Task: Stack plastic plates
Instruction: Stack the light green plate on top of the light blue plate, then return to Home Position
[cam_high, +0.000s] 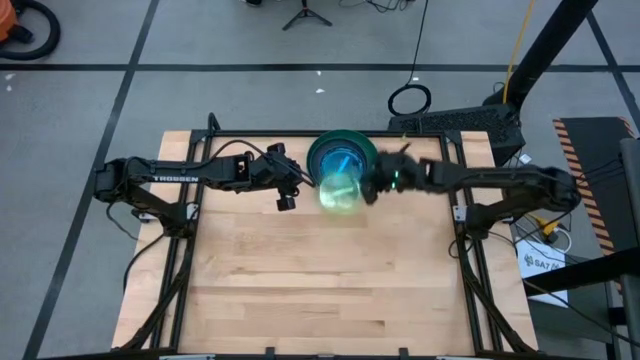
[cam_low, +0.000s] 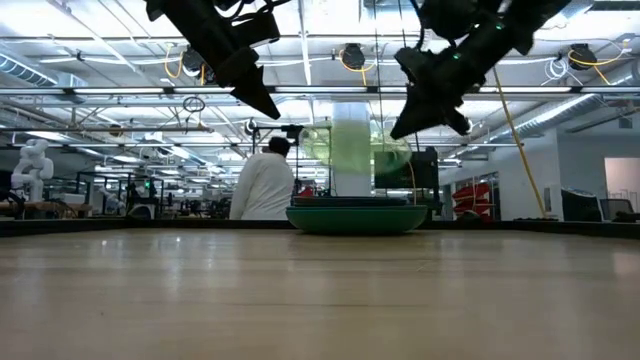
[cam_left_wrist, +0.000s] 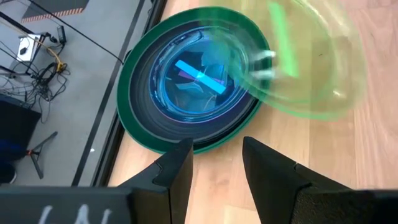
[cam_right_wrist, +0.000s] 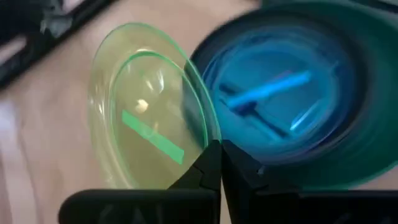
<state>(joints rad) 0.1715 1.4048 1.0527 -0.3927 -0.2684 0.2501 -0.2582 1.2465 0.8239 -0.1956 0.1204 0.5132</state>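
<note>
The right gripper is clamped on the rim of the lime green translucent plate, its two dark fingers pressed together with the thin edge pinched between them. The plate hangs tilted in the air — in the low view it stands nearly on edge above the stack, and from overhead it overlaps the near rim of the stack on the side toward the middle of the table. Just beside it sits the stack of plates: a large green plate at the bottom, a dark grey plate nested inside it, and a translucent blue plate on top. In the high view the stack lies at the far edge of the wooden table, midway between the two arms, and in the low view its green rim rests flat on the tabletop. The left gripper hovers above the table just short of the stack's near rim, its fingers apart and holding nothing; overhead it shows to the left of the stack. Beyond the table's far edge, in the low view, a person in a white top is turned away from the table
</note>
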